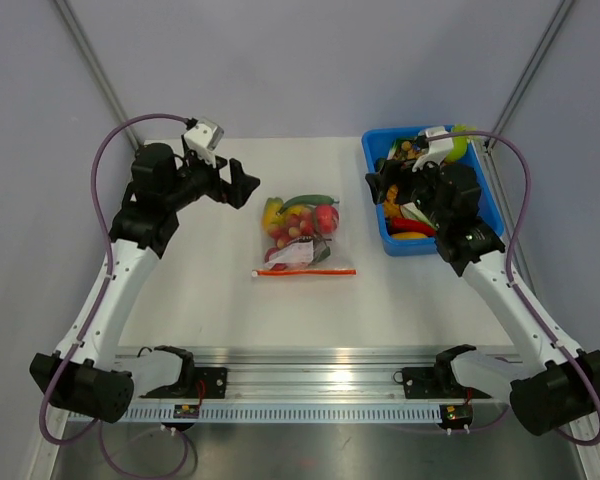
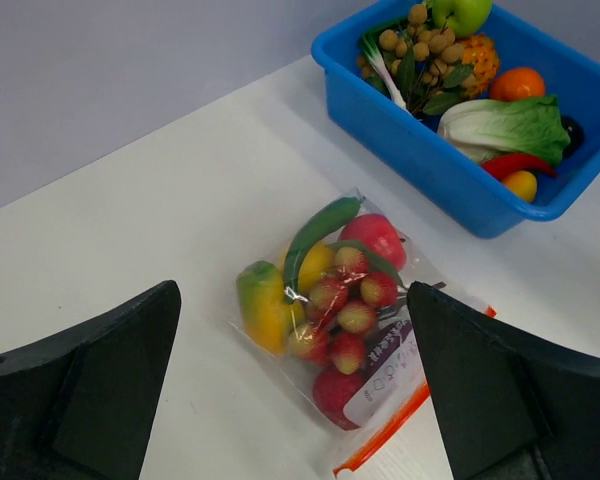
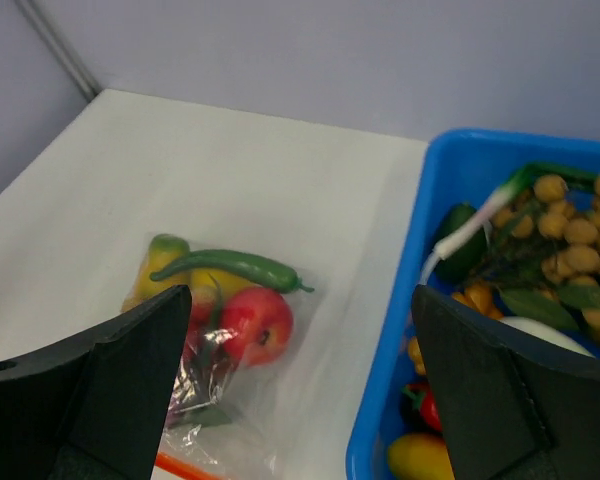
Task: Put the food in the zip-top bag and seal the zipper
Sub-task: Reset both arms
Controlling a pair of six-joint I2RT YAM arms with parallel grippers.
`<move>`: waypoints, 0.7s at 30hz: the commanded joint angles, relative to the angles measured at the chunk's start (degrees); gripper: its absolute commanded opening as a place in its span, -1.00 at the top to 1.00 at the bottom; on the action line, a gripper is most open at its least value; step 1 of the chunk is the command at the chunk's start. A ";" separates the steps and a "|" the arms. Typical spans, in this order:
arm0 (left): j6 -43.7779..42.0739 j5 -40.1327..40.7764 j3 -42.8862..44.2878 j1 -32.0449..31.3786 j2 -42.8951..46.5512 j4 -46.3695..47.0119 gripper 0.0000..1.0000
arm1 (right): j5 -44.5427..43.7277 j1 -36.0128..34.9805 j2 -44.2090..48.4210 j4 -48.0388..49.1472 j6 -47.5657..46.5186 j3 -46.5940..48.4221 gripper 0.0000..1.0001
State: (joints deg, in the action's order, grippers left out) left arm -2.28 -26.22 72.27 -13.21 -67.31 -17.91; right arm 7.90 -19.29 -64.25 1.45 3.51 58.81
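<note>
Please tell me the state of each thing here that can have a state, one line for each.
Bag: lying flat on the table, filled.
Zipper: straight and flat, looks shut.
Food: inside the bag.
Bin: upright, partly filled.
Left gripper: open, empty.
Right gripper: open, empty.

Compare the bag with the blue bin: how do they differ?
The bag is clear and crinkly; the bin is solid blue. The bag lies flat in the middle; the bin stands open-topped at the far right. The bag has a red-orange zip strip; the bin has none. Both hold toy fruit and vegetables.
</note>
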 commanded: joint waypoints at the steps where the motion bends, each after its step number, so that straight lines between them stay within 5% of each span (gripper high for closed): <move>1: 5.62 5.12 -0.37 -0.76 2.88 -0.79 -0.98 | -13.69 -0.14 0.18 -17.43 6.58 3.15 -0.99; 8: 9.66 13.64 -2.92 -0.94 4.90 -6.87 -0.98 | -31.78 -0.14 0.35 -31.33 14.33 3.43 -0.99; 21: 15.99 24.89 -15.58 -0.94 12.81 -4.76 -0.98 | -40.24 -0.14 7.90 -37.84 20.30 -2.20 -1.00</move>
State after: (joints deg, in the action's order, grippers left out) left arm 11.22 -5.87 57.21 -13.96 -57.21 -26.02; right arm -27.55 -19.29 -58.78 -34.83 20.78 57.21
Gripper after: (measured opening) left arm 0.988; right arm 0.993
